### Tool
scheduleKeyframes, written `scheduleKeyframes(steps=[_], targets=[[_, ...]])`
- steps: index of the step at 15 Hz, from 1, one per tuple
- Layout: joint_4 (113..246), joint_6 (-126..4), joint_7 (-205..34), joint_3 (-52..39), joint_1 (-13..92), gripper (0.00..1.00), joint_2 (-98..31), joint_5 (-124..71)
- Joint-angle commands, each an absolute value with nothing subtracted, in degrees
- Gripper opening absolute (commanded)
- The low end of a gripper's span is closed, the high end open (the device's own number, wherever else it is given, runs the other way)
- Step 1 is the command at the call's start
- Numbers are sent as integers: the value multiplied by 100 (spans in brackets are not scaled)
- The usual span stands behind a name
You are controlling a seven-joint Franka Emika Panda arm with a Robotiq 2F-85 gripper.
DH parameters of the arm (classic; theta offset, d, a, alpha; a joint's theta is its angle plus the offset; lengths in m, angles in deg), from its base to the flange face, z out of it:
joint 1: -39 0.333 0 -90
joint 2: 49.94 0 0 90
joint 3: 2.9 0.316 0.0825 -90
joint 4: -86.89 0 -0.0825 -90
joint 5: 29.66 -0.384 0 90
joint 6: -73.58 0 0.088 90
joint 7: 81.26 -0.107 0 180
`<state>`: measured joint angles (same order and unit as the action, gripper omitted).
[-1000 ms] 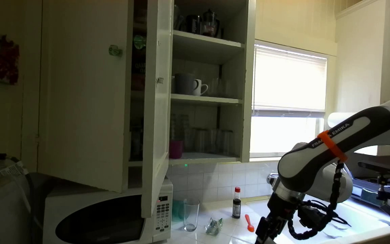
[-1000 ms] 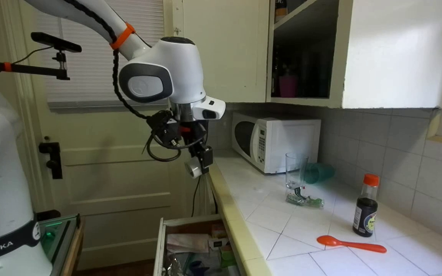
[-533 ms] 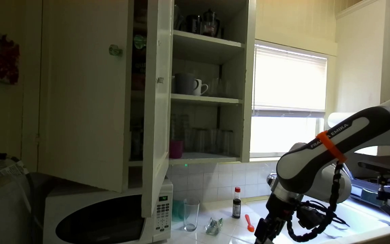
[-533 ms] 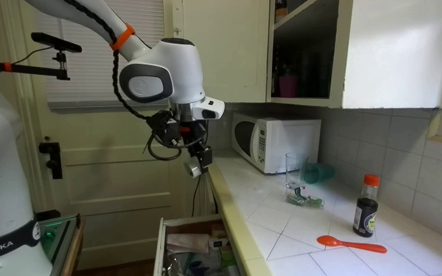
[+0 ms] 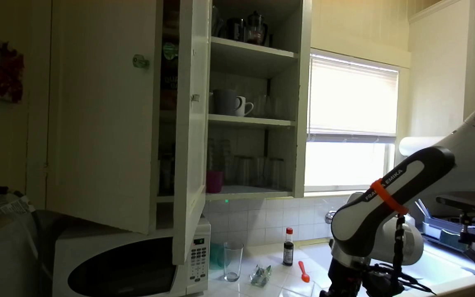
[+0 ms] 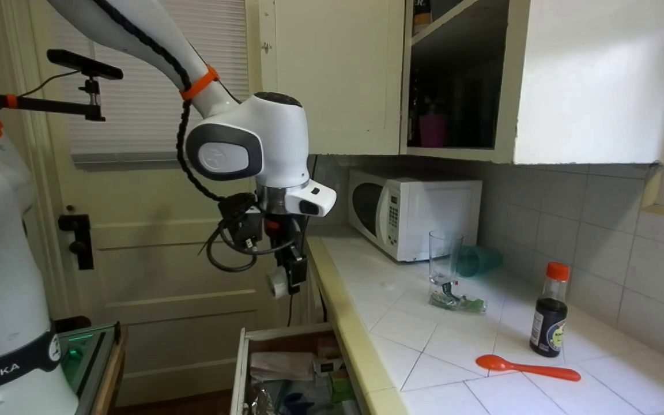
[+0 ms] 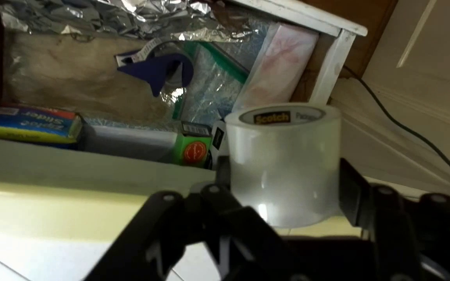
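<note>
My gripper [image 7: 285,187] is shut on a roll of clear Scotch packaging tape [image 7: 283,168], one finger on each side. In an exterior view the gripper [image 6: 294,274] points down with the pale tape roll [image 6: 277,282] in it. It hangs above the open drawer [image 6: 242,369], beside the counter edge. In the wrist view the drawer's white rim [image 7: 330,66] lies beyond the roll. The drawer holds a blue tape dispenser [image 7: 166,70], crumpled foil [image 7: 104,17], plastic bags, a Ziploc box [image 7: 29,123] and a green box [image 7: 193,144]. The fingertips are out of frame in an exterior view.
The tiled counter's yellow edge [image 6: 343,311] runs beside the drawer. On the counter are an orange spoon [image 6: 528,367], a sauce bottle [image 6: 550,311], a clear glass [image 6: 444,256], a green cup [image 6: 479,260], a plastic packet [image 6: 456,300] and a microwave [image 6: 436,216]. Cabinet doors [image 5: 188,132] stand open above.
The arm and gripper have moved down toward the open drawer, with the tape roll still held. Nearly all of this motion falls in the last half second. The counter things have not moved.
</note>
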<state>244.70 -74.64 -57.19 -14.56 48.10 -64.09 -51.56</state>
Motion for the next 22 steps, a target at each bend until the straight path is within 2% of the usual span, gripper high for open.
scheduleKeyframes(steps=[1, 6, 12, 19, 22], targets=[[24468, -7557, -5918, -1343, 4646, 39, -5902, -5473], [24474, -8514, -6082, -1072, 4471, 39, -4941, -5998], [24496, -10326, -6399, -1156, 4860, 39, -3574, -6577], [24493, -12152, -6297, -666, 5177, 39, -2819, -7998], [24492, -12457, -6277, -536, 5259, 39, -2708, -8321]])
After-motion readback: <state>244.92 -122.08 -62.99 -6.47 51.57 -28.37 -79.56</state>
